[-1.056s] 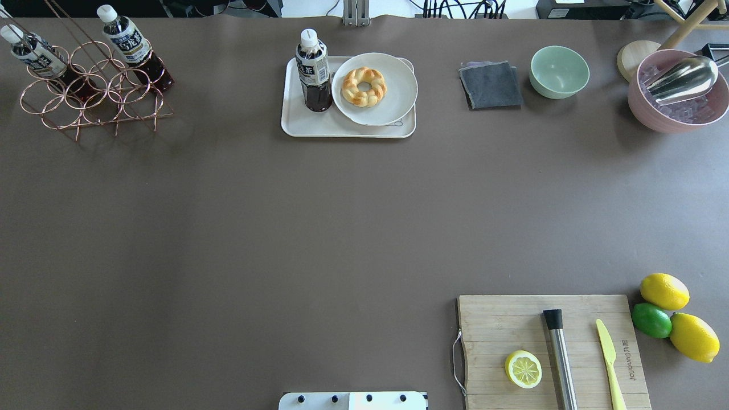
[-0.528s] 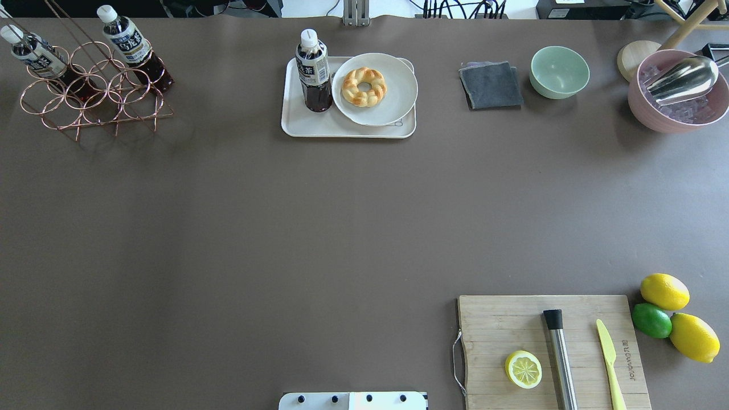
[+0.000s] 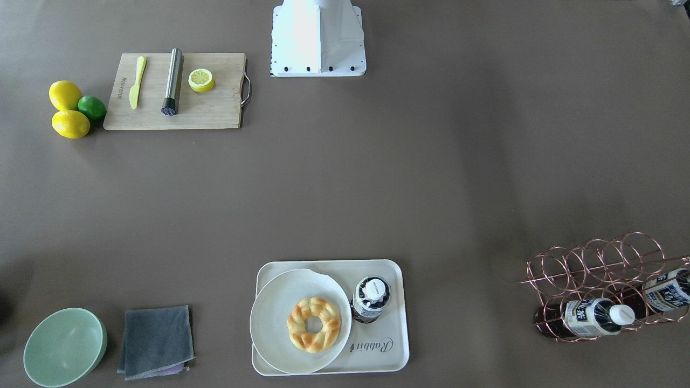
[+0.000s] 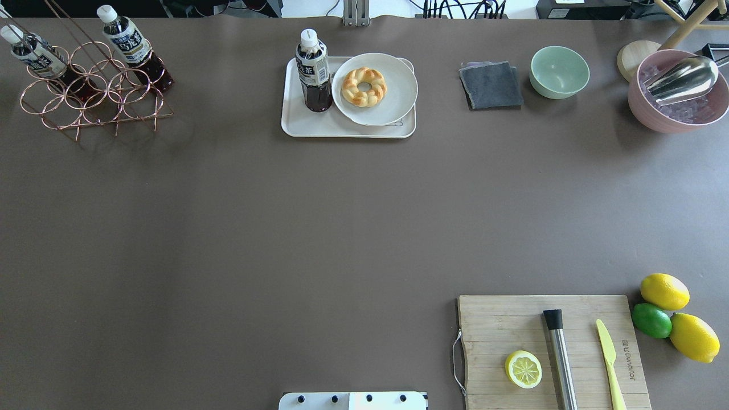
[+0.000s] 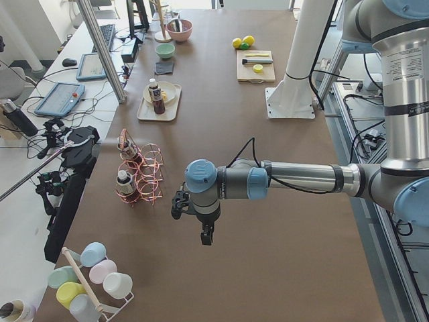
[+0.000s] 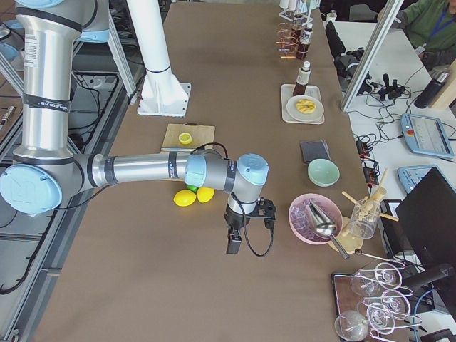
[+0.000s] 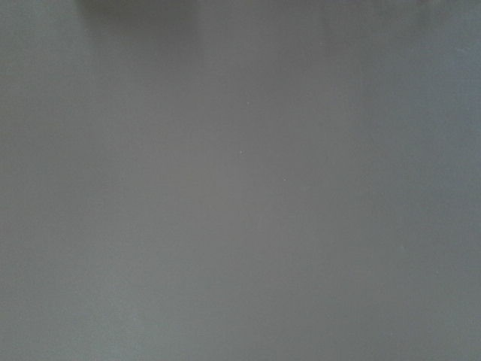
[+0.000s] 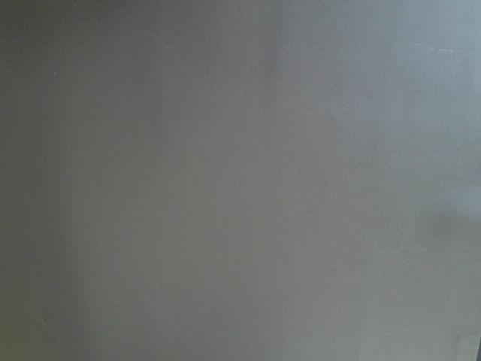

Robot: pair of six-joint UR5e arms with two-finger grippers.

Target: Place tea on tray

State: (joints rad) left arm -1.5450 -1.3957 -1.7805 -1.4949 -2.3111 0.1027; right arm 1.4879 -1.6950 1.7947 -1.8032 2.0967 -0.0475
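A tea bottle [image 4: 313, 71] with a white cap stands upright on the left part of the cream tray [image 4: 319, 128], beside a round plate [image 4: 393, 102] holding a braided doughnut [image 4: 364, 86]. From the front the tea [image 3: 371, 299] shows cap-up on the tray [image 3: 388, 355]. My left gripper [image 5: 206, 235] hangs over bare table at the left end, near the copper rack, far from the tray. At the right end my right gripper [image 6: 234, 242] hangs over bare table. Both show only in side views, so I cannot tell open or shut. The wrist views show only brown table.
Two identical bottles [image 4: 128, 42] [image 4: 34, 54] lie in a copper wire rack [image 4: 91, 97] at the far left. A grey cloth [image 4: 491, 85], green bowl [image 4: 559, 71] and pink bowl with scoop [image 4: 678, 91] line the far edge. A cutting board [image 4: 552, 350] with lemon half, muddler and knife sits near right.
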